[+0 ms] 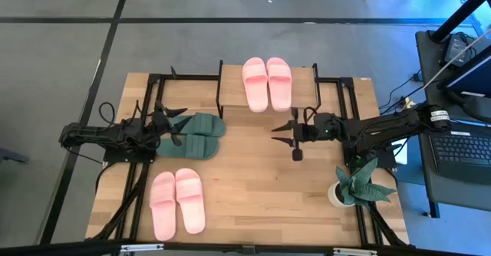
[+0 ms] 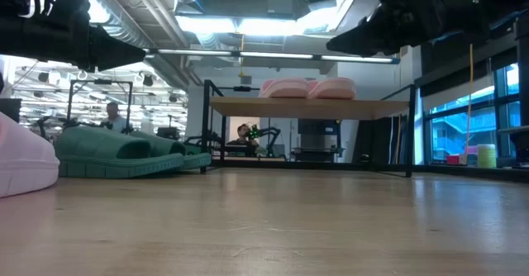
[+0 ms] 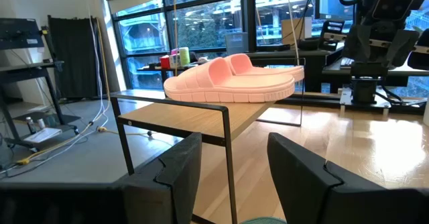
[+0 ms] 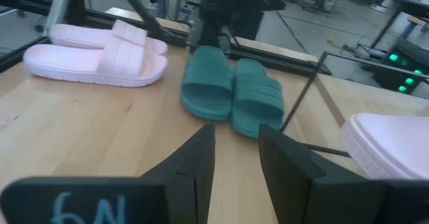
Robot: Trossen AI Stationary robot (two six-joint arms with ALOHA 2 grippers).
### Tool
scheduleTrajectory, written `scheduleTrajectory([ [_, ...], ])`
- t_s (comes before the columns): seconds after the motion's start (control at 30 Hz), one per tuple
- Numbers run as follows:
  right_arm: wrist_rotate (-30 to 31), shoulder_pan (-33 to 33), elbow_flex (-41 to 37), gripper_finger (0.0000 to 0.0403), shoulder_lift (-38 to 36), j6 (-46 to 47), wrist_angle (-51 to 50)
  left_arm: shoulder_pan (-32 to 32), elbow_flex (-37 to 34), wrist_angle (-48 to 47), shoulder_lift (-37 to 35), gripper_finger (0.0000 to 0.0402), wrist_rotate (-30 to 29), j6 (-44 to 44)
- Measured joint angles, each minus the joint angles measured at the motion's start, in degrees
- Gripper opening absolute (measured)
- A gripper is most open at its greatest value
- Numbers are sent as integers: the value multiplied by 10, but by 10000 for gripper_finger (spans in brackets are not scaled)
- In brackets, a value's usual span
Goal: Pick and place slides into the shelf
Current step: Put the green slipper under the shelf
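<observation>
From above, one light pink rubbery slide pair point(image 1: 267, 83) sits on the small wooden-topped black-legged shelf point(image 1: 291, 86); dark green slides point(image 1: 193, 135) lie under the left gripper point(image 1: 170, 126). The low view alone shows both arms raised. Wrist views show the right gripper point(image 4: 236, 158) and the left gripper parted, empty.

Bright ceiling lights point(image 2: 273, 24) glare; near floor blurs low.

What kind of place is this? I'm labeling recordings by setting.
Likely a robotics lab or workshop: exposed ceiling ducts, a laptop beside the wooden table, another robot arm behind the shelf.
</observation>
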Motion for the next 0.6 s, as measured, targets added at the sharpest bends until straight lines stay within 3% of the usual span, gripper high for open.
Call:
scheduleTrajectory([
  [0.17, -99, -17, 0, 116, 0, -23, 0, 0, 0, 0, 0, 164, 0, 0],
  [0.33, -111, -61, 0, 116, 5, -21, 2, 0, 0, 0, 0, 164, 0, 0],
  [0.6, -188, -126, 0, 116, 56, -25, 45, 0, 0, 0, 0, 164, 0, -3],
])
